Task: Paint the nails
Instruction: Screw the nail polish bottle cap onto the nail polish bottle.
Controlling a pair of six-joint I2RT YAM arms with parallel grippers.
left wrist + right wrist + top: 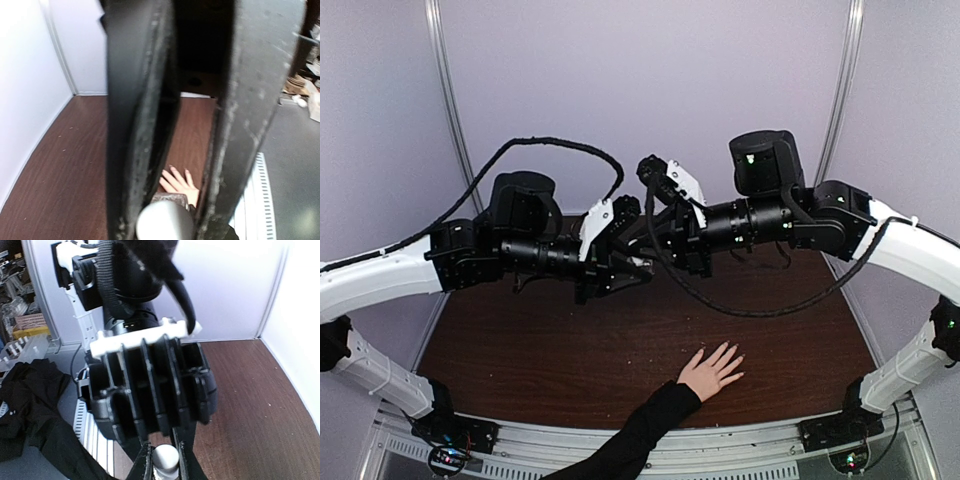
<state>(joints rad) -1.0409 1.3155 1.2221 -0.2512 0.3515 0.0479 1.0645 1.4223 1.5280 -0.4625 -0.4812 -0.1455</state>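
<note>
Brown table [520, 360] lies under both arms, which meet in the air above it. The left gripper [630, 265] is closed on a rounded silvery thing, probably the polish bottle [162, 220]. The right gripper [165, 460] pinches a pale cap [165, 455]. The nails [730, 348] are on a hand [710, 372] spread flat near the front edge, well below. To do this well, twist the cap slowly and hold the bottle steady and upright so nothing spills.

The dark brown wood-grain table top [550, 350] bears a light-skinned human hand [708, 374], lying palm down near the front edge, right of centre. Its 5 fingers are spread and point away from the arm bases. Its black sleeve [645, 425] crosses the pale metal front rail [760, 445].
</note>
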